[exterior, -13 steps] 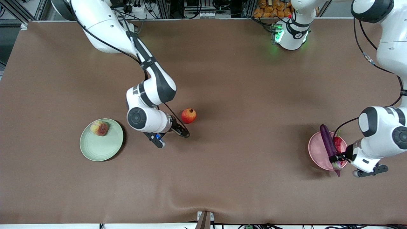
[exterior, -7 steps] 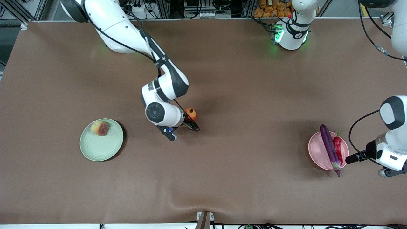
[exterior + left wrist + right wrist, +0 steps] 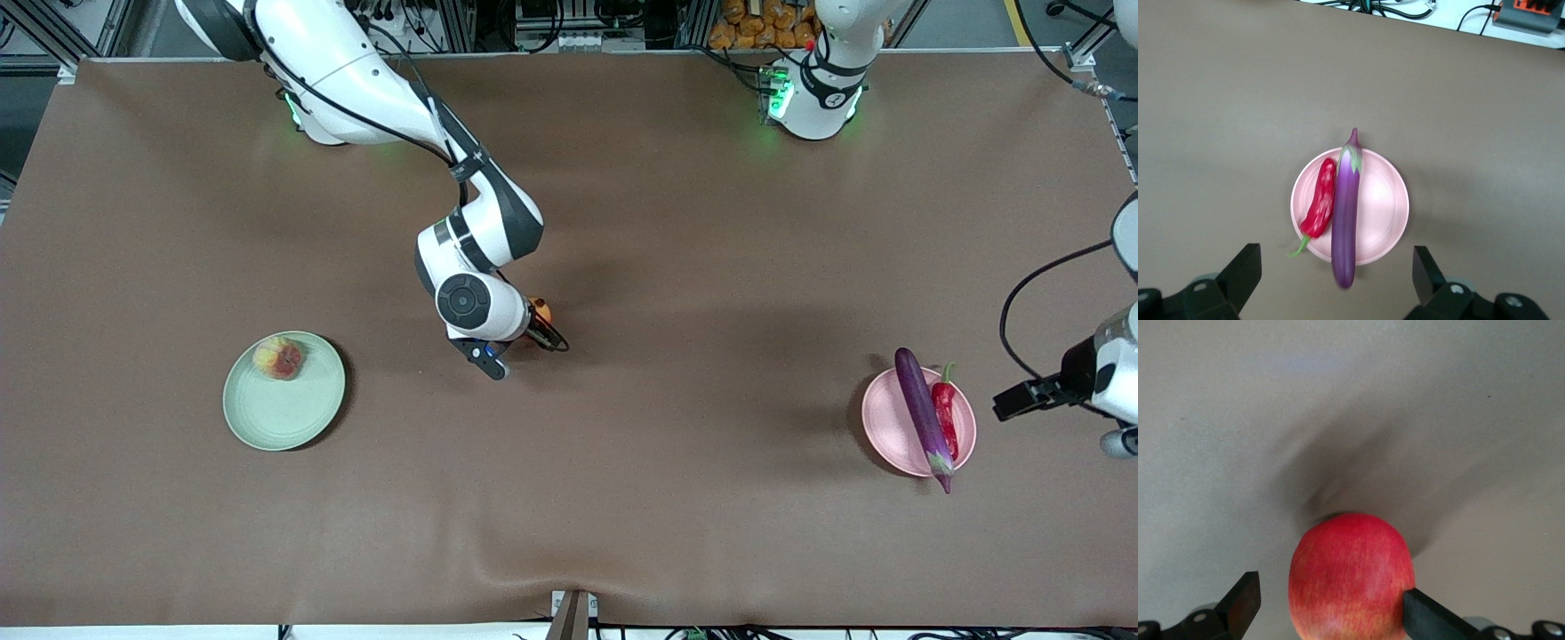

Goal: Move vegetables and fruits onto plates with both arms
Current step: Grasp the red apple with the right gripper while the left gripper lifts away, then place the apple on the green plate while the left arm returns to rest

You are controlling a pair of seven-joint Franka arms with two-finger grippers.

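Nearest the front camera, the pale pink plate (image 3: 898, 444) sits toward the left arm's end of the table and holds both vegetables: the purple eggplant (image 3: 922, 417) lies lengthwise across it, its stem tip overhanging the rim on the camera side, with the red chili pepper (image 3: 944, 416) just beside it. That plate looks finished. The left gripper (image 3: 1022, 400) hangs over bare cloth beside this plate with its fingers spread wide and nothing between them, as this arm rises away from its load.

At about the same depth, toward the right arm's end, the pale green plate (image 3: 283, 411) carries the blushed peach (image 3: 278, 357) near its rim, leaving room for a second fruit.

Farther from the camera, mid-table, the round red fruit (image 3: 1351, 577) rests on the brown tablecloth (image 3: 676, 267). The right gripper (image 3: 533, 334) is down around it, fingers apart and straddling it; one finger seems to touch its side, the other stands off. I judge a grasp is being lined up, so that this fruit can join the peach
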